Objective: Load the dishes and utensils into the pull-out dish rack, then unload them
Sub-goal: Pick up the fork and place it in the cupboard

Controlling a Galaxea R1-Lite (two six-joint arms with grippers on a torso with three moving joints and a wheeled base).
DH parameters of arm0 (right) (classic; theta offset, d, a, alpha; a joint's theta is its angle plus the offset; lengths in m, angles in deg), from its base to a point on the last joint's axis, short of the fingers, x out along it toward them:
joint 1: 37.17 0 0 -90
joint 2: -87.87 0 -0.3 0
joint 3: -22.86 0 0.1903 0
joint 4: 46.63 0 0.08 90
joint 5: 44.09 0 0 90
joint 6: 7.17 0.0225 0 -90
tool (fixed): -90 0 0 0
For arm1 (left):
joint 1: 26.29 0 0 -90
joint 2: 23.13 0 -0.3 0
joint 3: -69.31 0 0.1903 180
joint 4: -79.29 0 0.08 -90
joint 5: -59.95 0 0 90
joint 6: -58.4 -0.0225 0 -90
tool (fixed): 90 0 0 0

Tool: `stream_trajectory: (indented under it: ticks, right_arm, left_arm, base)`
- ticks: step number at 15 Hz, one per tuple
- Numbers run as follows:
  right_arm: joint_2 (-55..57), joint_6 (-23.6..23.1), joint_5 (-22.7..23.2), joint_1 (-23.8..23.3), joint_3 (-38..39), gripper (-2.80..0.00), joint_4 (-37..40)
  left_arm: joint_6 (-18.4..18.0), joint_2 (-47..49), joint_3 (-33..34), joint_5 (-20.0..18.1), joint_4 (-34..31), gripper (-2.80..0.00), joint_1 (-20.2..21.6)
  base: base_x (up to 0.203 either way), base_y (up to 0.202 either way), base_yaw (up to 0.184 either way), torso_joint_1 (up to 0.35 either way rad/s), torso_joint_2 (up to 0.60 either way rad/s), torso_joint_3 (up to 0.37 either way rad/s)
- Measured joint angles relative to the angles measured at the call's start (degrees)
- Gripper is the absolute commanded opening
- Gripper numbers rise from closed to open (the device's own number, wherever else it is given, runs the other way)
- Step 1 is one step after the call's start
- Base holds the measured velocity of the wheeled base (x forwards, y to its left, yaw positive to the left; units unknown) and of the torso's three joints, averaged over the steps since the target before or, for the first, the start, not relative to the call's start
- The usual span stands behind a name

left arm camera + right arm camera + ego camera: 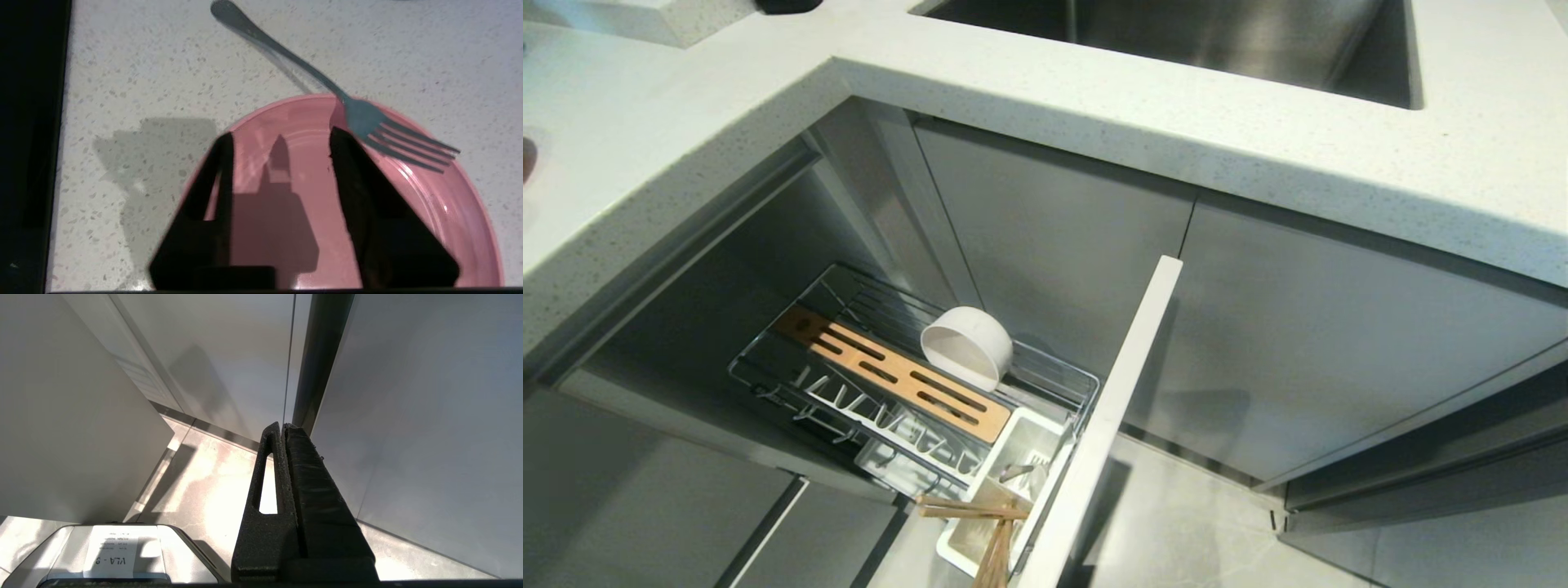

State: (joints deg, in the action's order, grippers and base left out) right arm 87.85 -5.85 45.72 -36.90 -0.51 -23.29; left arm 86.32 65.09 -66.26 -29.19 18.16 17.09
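In the left wrist view my left gripper [282, 134] hangs open just above the pink plate [449, 212], which lies flat on the speckled white counter [143, 61]. Nothing is between its fingers. A silver fork [286, 53] rests with its tines on the plate's far rim. The head view shows the pull-out dish rack [1086, 384] drawn out, with the white bowl [966, 346] on its side beside the wooden strip [890, 371]. The chopsticks [980, 510] stick out of the white caddy [1045, 425]. My right gripper [282, 426] is shut and empty, low beside the cabinet doors.
The rack's pale front panel [1111, 408] stands out into the floor space. A steel sink [1176, 41] is set in the counter [1258, 139] above the closed cabinet doors [1339, 343]. Part of the robot's base with a paper label [110, 555] shows under the right arm.
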Motion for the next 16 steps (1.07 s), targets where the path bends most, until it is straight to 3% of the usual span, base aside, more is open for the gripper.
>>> stream_trajectory:
  ticks: [10, 16]
  right_arm:
    - [0.00, 0.00, 0.00, 0.00, 0.00, -2.80, 0.02]
    - [0.00, 0.00, 0.00, 0.00, 0.00, -2.80, 0.02]
  left_arm:
    - [0.28, 5.12, -0.04, 0.13, 8.04, 0.00, -0.79]
    - [0.16, 8.30, -0.04, 2.10, 12.14, 0.00, -2.23]
  base:
    - [0.000, 0.000, 0.000, 0.000, 0.00, 0.000]
    - [0.000, 0.000, 0.000, 0.000, 0.00, 0.000]
